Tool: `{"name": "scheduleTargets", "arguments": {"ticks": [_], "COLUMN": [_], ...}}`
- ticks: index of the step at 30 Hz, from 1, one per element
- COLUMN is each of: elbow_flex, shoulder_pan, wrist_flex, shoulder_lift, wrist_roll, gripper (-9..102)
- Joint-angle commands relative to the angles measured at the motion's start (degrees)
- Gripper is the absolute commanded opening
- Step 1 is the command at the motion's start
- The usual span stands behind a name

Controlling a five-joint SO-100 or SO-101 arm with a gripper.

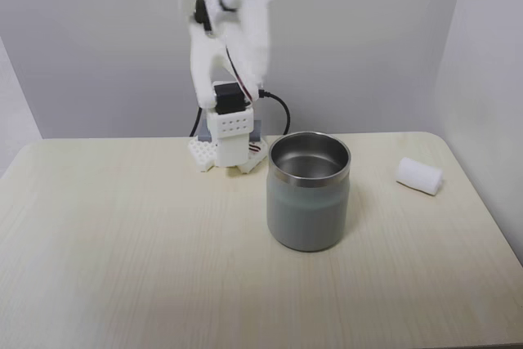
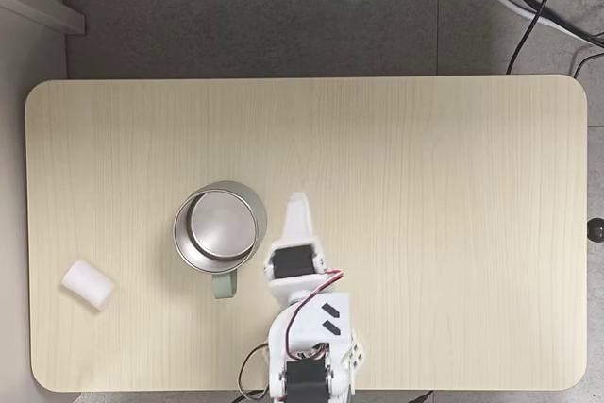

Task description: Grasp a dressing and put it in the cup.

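The dressing [image 1: 419, 176] lies on its side on the pale wooden surface [image 1: 122, 243], near the right edge in the front-facing fixed view and near the lower left corner in the fixed view from above [image 2: 88, 284] — nothing touches it. The cup [image 1: 309, 194] stands upright well apart from it, toward the middle of the surface, its shiny inside bare as seen from above [image 2: 220, 226]. My claw [image 2: 298, 207] hangs just beside the cup's rim, on its right in the view from above — tips drawn to a narrow point, holding nothing. My white arm [image 1: 225, 55] rises behind the cup, folded over its base [image 1: 225, 153] at the surface's far edge.
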Motion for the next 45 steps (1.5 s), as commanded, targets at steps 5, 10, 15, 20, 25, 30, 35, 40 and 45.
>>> {"name": "scheduleTargets", "arguments": {"ticks": [5, 10, 15, 20, 25, 30, 35, 40, 45], "elbow_flex": [8.3, 8.7, 8.5, 9.3, 14.2, 20.7, 25.8, 27.1, 27.5], "shoulder_pan": [-20.3, -32.3, -39.0, -43.2, -45.8, -47.7, -49.8, -52.5, -54.8], "wrist_flex": [7.1, 9.8, 10.3, 10.5, 12.8, 14.2, 13.8, 10.1, 4.6], "shoulder_lift": [5.9, 8.8, 14.3, 21.6, 34.4, 47.9, 59.2, 67.4, 74.3], "wrist_roll": [-10.1, -16.8, -22.7, -29.1, -34.3, -38.5, -39.5, -38.1, -36.0], "gripper": [1, 1, 1, 13, 18, 19, 20, 20, 20]}}
